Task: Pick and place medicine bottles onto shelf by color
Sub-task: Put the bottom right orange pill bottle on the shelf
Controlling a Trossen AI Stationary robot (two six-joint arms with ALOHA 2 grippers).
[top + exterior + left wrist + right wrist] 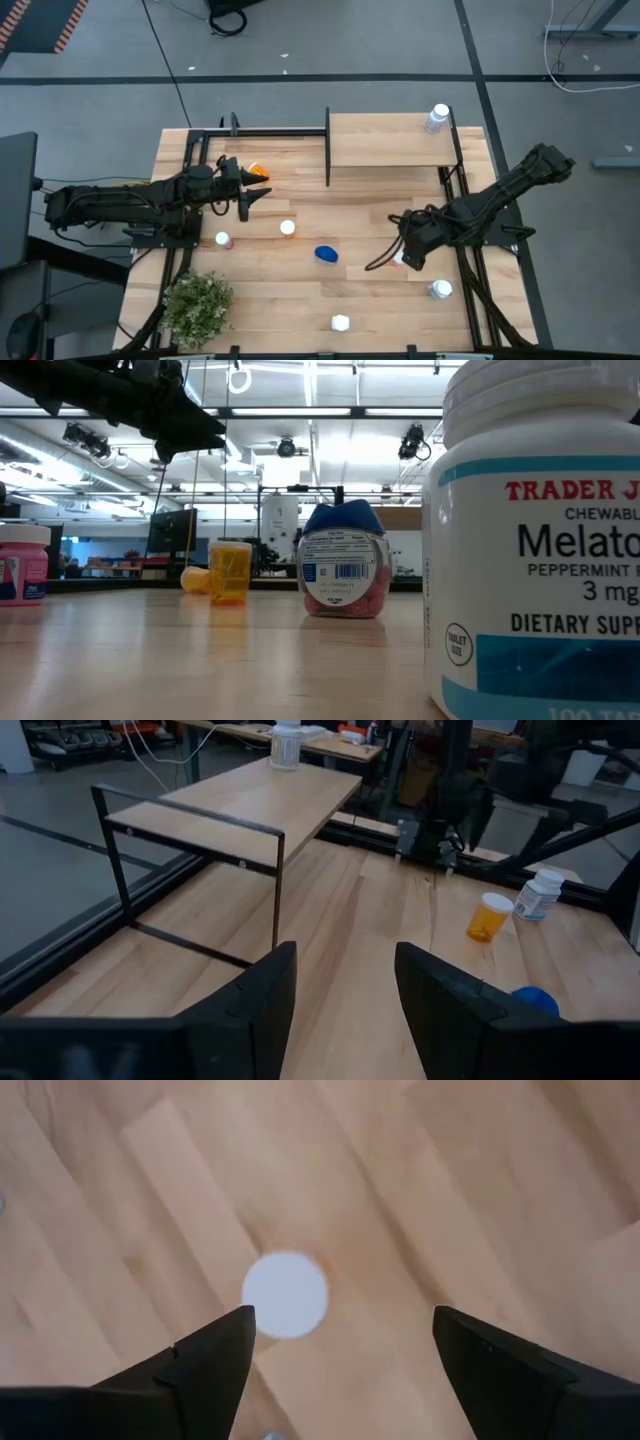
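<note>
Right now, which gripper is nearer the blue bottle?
Right. The right gripper hangs open off one side of the blue bottle, over a white-capped bottle. The left gripper hangs open farther off, toward the shelf.

My right gripper (408, 252) points straight down over the table's right half, toward the near edge, its fingers (210, 1355) spread wide with nothing between them. My left gripper (243, 190) reaches level across the table's left half, toward the far edge, its fingers (250, 1010) parted and empty.
</note>
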